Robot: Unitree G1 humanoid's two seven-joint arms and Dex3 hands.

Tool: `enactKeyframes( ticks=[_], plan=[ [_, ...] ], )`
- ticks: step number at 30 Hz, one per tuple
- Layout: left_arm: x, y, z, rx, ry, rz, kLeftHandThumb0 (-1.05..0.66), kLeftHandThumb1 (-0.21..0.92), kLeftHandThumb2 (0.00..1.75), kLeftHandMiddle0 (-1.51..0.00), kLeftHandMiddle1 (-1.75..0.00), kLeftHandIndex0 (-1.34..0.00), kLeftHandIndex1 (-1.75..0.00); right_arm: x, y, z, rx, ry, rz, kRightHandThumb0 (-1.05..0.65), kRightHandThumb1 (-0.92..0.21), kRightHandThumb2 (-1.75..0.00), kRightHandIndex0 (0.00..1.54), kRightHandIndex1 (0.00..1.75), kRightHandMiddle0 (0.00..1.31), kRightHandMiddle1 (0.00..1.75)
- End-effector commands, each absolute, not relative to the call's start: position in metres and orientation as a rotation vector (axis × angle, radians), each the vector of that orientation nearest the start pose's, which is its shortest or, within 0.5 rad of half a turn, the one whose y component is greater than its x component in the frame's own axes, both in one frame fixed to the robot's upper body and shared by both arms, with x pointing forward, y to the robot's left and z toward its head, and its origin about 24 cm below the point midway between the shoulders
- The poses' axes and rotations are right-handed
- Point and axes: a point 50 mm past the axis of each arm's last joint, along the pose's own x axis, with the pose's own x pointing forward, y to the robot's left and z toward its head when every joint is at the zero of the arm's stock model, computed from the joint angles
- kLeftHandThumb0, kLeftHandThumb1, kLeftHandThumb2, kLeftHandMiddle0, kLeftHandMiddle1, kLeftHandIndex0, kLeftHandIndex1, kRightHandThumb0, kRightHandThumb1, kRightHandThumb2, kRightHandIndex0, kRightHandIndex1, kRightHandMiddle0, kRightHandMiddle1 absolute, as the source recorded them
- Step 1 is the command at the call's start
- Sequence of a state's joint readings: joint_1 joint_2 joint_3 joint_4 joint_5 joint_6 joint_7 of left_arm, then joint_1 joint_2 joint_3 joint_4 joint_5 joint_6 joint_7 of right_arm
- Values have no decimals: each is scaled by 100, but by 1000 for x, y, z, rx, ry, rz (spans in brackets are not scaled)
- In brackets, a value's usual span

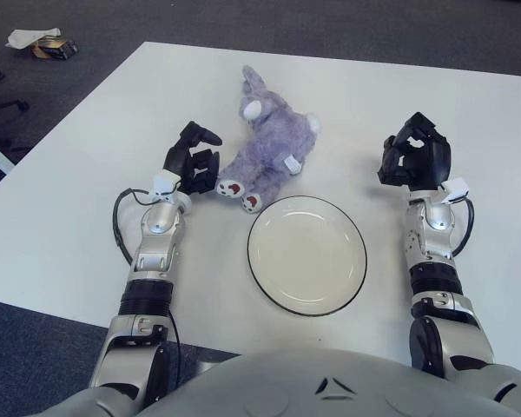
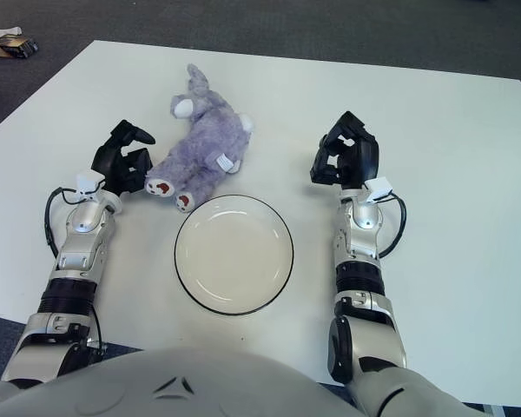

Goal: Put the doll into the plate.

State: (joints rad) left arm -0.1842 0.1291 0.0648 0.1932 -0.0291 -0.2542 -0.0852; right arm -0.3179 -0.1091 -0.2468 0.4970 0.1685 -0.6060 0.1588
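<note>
Lowest in the frame, at centre, the plate (image 1: pixel 306 254) lies bare on the white table (image 1: pixel 87 174). Just above and to its left, the left hand (image 1: pixel 191 160) is seen with fingers nearly closed, holding nothing, close beside the doll's feet. At middle right, the right hand (image 1: pixel 414 154) is held with fingers curled on nothing. Farthest up, left of centre, the purple doll (image 1: pixel 267 143) lies on its side. It is best gripped around the body, lifted clear of the rim, then lowered centrally.
</note>
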Motion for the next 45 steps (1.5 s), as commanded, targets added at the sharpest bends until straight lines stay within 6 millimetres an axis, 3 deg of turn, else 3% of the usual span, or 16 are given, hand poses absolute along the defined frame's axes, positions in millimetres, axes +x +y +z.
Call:
enactKeyframes(
  ticks=[1, 19, 28, 45],
  plan=[
    [278, 172, 53, 84, -175, -60, -40, 61, 94, -105, -175, -39, -175, 262, -213, 15, 70, -220, -122, -53, -20, -146, 118, 175, 71, 175],
    [279, 169, 50, 76, -168, -64, -39, 64, 91, -103, -175, -37, -175, 273, -205, 37, -66, -243, -48, -45, -41, -120, 107, 175, 54, 175],
    [279, 168, 48, 68, -167, -73, -39, 65, 89, -102, -175, -36, -175, 281, -204, 52, -91, -262, -24, -44, -45, -115, 110, 175, 51, 175],
    [281, 165, 43, 48, -152, -93, -39, 66, 88, -99, -175, -35, -175, 288, -194, 81, -250, -234, 52, -42, -50, -108, 100, 175, 47, 175]
  ],
)
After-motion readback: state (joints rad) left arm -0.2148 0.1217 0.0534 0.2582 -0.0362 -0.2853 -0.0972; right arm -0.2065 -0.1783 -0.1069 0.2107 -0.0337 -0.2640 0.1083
